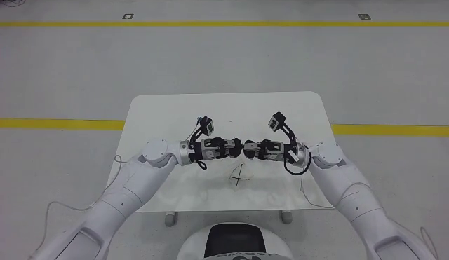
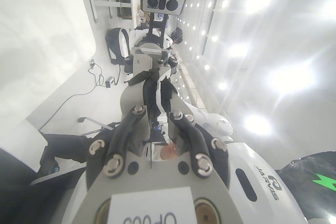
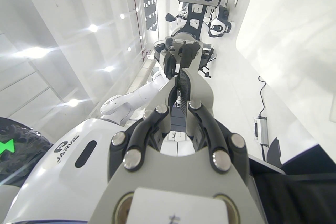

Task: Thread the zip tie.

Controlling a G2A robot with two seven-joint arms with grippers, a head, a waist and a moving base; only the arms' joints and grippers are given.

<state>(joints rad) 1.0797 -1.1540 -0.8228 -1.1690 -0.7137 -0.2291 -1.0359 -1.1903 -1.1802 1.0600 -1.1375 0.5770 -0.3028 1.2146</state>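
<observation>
Above the middle of the white table (image 1: 224, 109), my two grippers meet tip to tip. The left gripper (image 1: 236, 148) is shut, and a thin strip of the zip tie (image 2: 151, 154) runs back between its fingers toward the palm. Facing it, the right gripper (image 1: 255, 148) is also shut, with a small pale piece of the zip tie (image 3: 178, 68) at its tips. In the left wrist view my left gripper (image 2: 157, 93) nearly touches the right gripper (image 2: 155, 70). The right wrist view shows the right gripper (image 3: 181, 78) against the left gripper (image 3: 181, 57). Most of the tie is hidden by the fingers.
A black cross mark (image 1: 239, 176) lies on the table just in front of the grippers. The table's rounded far edge (image 1: 224, 95) meets open grey floor crossed by a yellow line (image 1: 63, 124). A power adapter and cable (image 3: 260, 128) lie on the floor.
</observation>
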